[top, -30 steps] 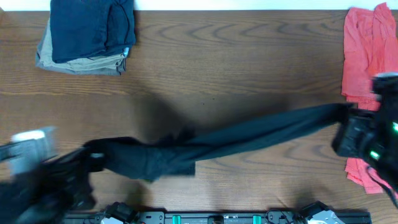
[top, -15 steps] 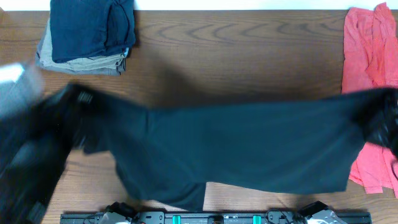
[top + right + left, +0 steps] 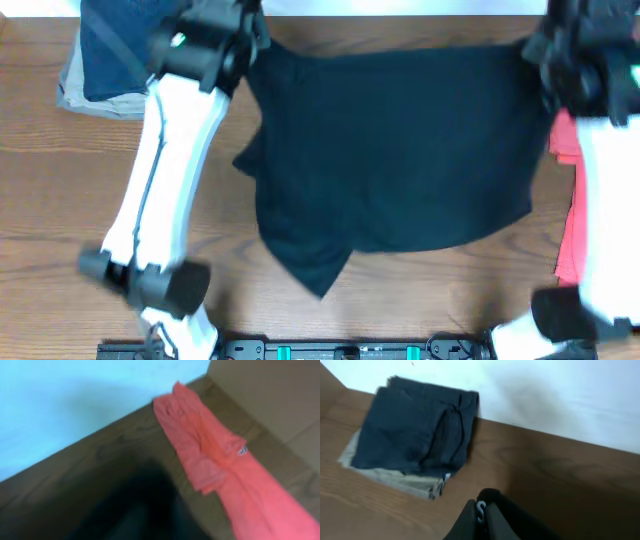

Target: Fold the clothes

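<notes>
scene: wooden table [image 3: 60,190], two white arms reaching to the far edge, overhead view blurred at both grippers
black T-shirt [image 3: 400,150]: opened out wide across the centre and upper centre of the overhead view; top edge runs nearly straight between the two grippers; bottom edge uneven, one corner hanging to a point lower left of centre; cannot tell if it lies on the wood or hangs over it
left gripper [image 3: 238,35]: upper left of the overhead view, at the shirt's top left corner; in the left wrist view black fabric [image 3: 507,520] is bunched at bottom centre where the fingers sit, so it looks pinched on that corner
white mark [image 3: 480,507]: small, on the black bunch, too small to read
right gripper [image 3: 548,45]: upper right of the overhead view, at the shirt's top right corner; fingers not visible, right wrist view only shows a black smear [image 3: 135,510] at bottom centre; cannot tell whether spread or pressed together
coral-red garment [image 3: 563,140]: loose along the right edge of the table, partly under the right arm [image 3: 605,200] and the shirt's edge; right wrist view shows it [image 3: 210,455] rumpled, running from top centre to lower right
folded stack [image 3: 108,55]: upper left corner, navy piece on a tan one, partly hidden by the left arm [image 3: 170,170]; seen whole in the left wrist view [image 3: 415,430], well apart from the black shirt
</notes>
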{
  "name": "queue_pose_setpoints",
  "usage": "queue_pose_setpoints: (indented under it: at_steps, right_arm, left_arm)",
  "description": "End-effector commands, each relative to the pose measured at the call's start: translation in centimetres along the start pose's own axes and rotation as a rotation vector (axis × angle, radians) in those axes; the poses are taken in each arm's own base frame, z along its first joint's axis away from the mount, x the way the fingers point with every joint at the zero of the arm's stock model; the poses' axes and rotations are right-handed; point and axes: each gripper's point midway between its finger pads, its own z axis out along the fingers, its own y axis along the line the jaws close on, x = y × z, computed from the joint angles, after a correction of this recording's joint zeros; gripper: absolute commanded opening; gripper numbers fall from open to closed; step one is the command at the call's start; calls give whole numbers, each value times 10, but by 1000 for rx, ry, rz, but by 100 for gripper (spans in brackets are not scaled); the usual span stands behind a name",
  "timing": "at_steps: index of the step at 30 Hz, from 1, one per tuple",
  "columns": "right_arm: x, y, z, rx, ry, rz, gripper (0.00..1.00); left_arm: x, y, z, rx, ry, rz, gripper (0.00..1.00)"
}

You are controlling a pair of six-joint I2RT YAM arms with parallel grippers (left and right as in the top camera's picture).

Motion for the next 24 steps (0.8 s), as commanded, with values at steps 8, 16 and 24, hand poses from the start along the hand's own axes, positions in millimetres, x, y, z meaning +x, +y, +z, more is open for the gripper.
queue_pose_setpoints:
  at_steps: [8, 16, 24]
  right_arm:
    - [59, 18, 125, -10, 286, -138, 99]
    - [90, -1, 86, -50, 468, -195, 99]
    - [134, -27, 50, 10, 704, -225, 99]
  left_arm:
    - [62, 2, 110, -128, 178, 71, 98]
    - [99, 13, 42, -26, 420, 114, 98]
    - [149, 51, -34, -84, 709, 127, 98]
